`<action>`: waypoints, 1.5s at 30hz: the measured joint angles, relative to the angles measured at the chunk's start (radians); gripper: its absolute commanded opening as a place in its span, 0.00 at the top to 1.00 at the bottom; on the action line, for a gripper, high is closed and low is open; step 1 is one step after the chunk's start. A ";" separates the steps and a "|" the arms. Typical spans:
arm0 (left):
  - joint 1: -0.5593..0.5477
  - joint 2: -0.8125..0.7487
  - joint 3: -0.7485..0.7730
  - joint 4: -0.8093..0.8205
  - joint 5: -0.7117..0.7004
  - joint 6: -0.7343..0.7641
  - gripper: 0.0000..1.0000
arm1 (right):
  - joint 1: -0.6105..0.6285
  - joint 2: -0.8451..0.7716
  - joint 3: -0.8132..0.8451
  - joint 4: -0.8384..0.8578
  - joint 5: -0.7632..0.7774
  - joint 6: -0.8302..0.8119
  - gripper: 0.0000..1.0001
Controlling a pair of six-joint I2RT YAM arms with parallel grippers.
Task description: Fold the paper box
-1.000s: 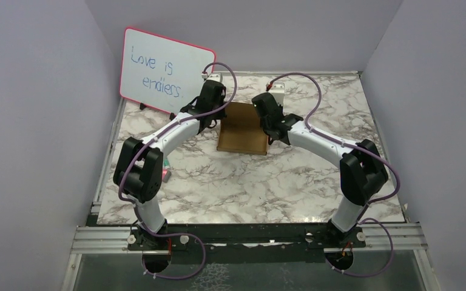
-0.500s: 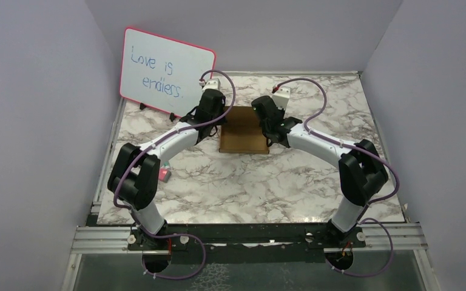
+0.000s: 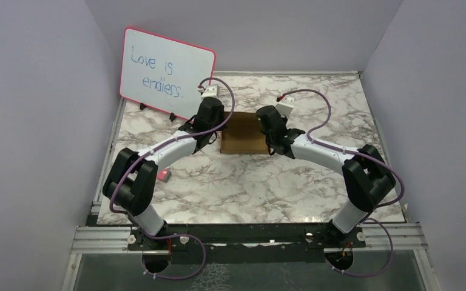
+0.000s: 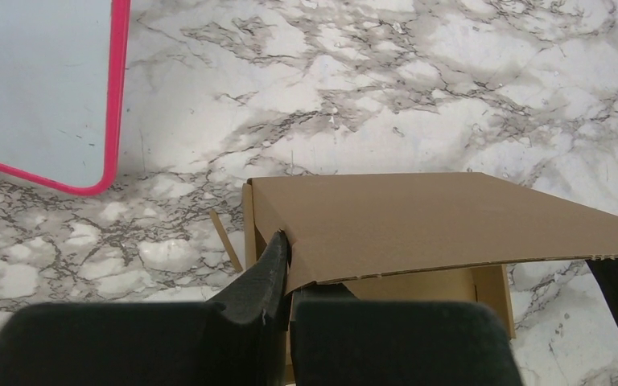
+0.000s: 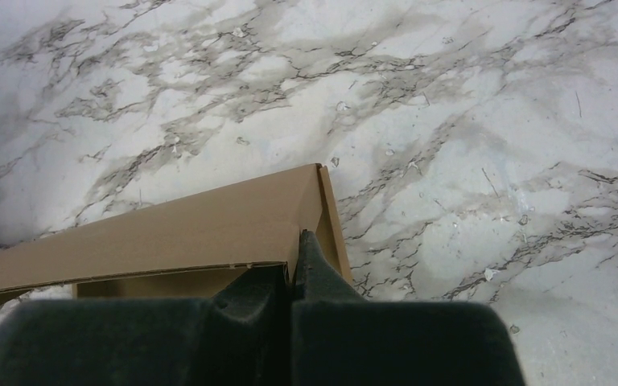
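Leaning whiteboard [image 3: 165,74]: it stands at the far left of the table [image 3: 261,182]. It has a pink rim and blue writing on it.
Small pink thing [image 3: 165,176]: it lies on the table just beside the left arm [image 3: 170,144]. Most of it is hidden, so I cannot tell what it is.
Left gripper [image 4: 284,249]: its two black fingers are pressed together on the left near corner of the box's big flap. It is pinching the flap.
Paper box [image 3: 244,134]: it is plain brown cardboard. It is in the middle of the table, toward the far side, right between the two grippers. The low box part sits on the marble. The wide flat flap is held over it like a lid that is half down. From the left wrist view, an inner wall of the box shows under the flap.
Right gripper [image 5: 298,249]: its fingers are squeezed together on the right near corner of the same flap. It is pinching the flap too.
Table top: it is white marble with grey lines.
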 measured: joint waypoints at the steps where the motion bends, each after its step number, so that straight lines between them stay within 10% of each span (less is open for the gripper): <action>1: -0.003 -0.007 -0.015 0.013 0.000 -0.001 1.00 | 0.001 -0.006 -0.013 0.010 -0.002 0.000 0.99; 30: -0.116 -0.064 -0.316 0.218 -0.084 -0.050 1.00 | 0.026 -0.050 -0.289 0.225 -0.087 0.000 0.99; 45: -0.192 -0.030 -0.359 0.212 -0.167 -0.049 1.00 | 0.032 -0.171 -0.384 0.201 -0.217 -0.035 0.50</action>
